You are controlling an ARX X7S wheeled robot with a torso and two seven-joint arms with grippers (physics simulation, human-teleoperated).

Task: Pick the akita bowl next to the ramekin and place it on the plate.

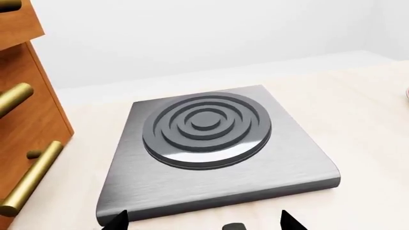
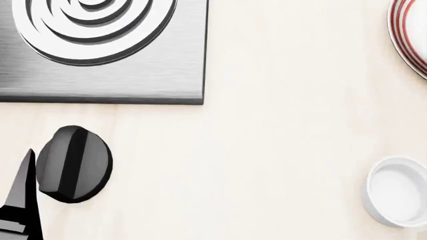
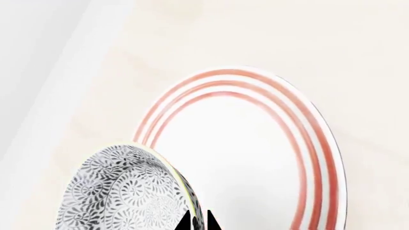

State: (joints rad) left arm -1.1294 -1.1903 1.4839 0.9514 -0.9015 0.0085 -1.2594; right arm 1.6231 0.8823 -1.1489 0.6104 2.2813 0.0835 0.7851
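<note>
akita bowl (image 3: 124, 191) gripped at its rim by the right fingers (image 3: 197, 221), pinched nearly together on the wall, tilted on edge, held over the plate's (image 3: 313, 143) rim at about seven o'clock in the right wrist view. whether touching the plate or hanging just above it, cannot tell.

largest to smallest:

counter (image 2: 280, 125), pale wood, carrying everything.

hob plate (image 2: 133, 75) with grey rings, at eleven o'clock in the head view; no part in the job.

plate with red rings, at two o'clock in the head view, its middle bare: bowl not yet set down there.

ramekin (image 2: 398, 192), at four o'clock in the head view, alone, no bowl beside it.

black knob (image 2: 72, 164), at eight o'clock.

left fingers (image 1: 203, 221) spread apart, holding nothing, idle near the hob.

judged: pick done, carry almost done. left to do: level the bowl over the plate's middle, lower, release.
</note>
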